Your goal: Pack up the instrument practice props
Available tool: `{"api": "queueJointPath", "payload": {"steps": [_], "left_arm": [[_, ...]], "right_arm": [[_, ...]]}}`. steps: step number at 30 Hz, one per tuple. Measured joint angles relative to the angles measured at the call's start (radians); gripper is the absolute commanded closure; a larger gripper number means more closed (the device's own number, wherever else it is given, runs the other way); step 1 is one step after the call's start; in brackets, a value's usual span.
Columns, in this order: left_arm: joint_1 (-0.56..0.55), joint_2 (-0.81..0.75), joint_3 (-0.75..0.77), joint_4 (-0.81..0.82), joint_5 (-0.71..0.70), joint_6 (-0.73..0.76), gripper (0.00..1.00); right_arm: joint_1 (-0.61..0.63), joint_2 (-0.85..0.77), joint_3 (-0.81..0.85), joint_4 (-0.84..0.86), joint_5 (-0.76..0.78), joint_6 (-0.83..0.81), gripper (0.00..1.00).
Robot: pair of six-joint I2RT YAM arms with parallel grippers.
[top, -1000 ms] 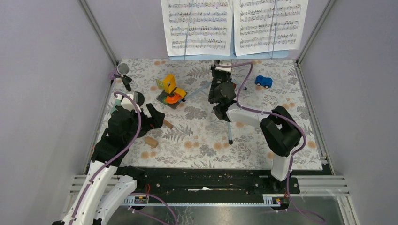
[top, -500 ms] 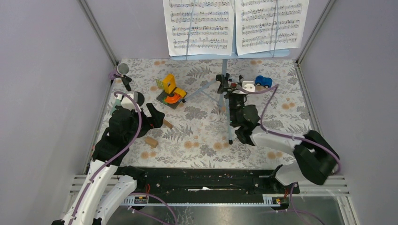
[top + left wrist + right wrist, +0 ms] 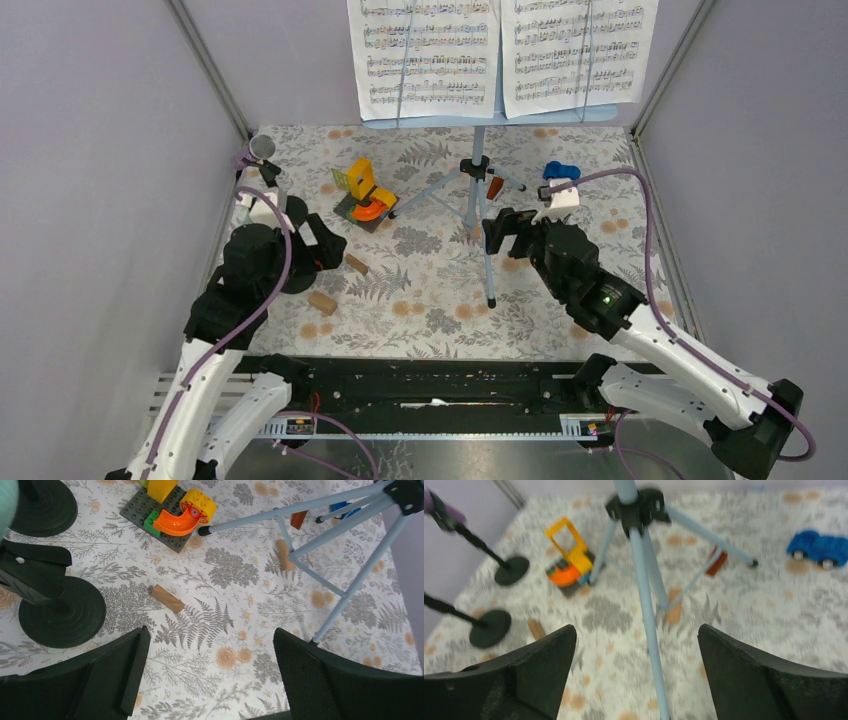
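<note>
The pale blue music rack stands at the back on its tripod (image 3: 474, 168), with two white sheet-music pages (image 3: 424, 55) on it. My right gripper (image 3: 508, 232) hovers open just near-right of the hub. In its wrist view the near tripod leg (image 3: 649, 620) shows in the gap of the right gripper (image 3: 636, 680), untouched. The purple microphone (image 3: 258, 150) sits in its holder at far left. My left gripper (image 3: 330, 245) is open and empty over the mat beside two round black holder bases (image 3: 62, 612). A sliver of the mint-green microphone (image 3: 6, 500) shows above the left gripper (image 3: 210, 680).
A yellow-and-orange brick toy (image 3: 362, 192) sits left of the tripod. A blue toy car (image 3: 819, 547) is at the back right. Small wooden blocks (image 3: 322, 302) lie on the floral mat near my left gripper and under the tripod (image 3: 674, 612). Grey walls close in both sides.
My right gripper has opened and drawn back from the tripod hub toward the near side. The rack stands free. The left arm has barely shifted.
</note>
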Motion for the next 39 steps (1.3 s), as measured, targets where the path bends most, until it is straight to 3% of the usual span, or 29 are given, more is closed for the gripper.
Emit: {"api": "queueJointPath", "payload": {"steps": [7,12,16,26,31,33,39], "left_arm": [[0.000,0.142,0.218,-0.129,0.033,-0.028,0.05],[0.000,0.203,0.222,-0.221,0.071,-0.024,0.01],[0.000,0.165,0.225,-0.263,0.039,-0.043,0.01],[0.000,0.207,0.354,-0.366,-0.034,-0.032,0.01],[0.000,0.082,0.316,-0.316,0.017,-0.009,0.01],[0.000,0.065,0.404,-0.344,0.053,0.002,0.01],[0.000,0.201,0.867,-0.322,0.128,0.036,0.01]], "right_arm": [[0.000,-0.005,0.105,-0.540,-0.125,0.196,0.00],[0.000,0.010,0.128,-0.751,-0.228,0.292,0.00],[0.000,0.004,0.175,-0.852,-0.254,0.354,0.00],[0.000,-0.015,0.234,-0.911,-0.286,0.328,0.00],[0.000,-0.101,0.262,-0.934,-0.240,0.286,0.00],[0.000,-0.125,0.307,-0.940,-0.234,0.260,0.00],[0.000,-0.177,0.493,-0.877,-0.301,0.174,0.00]]}}
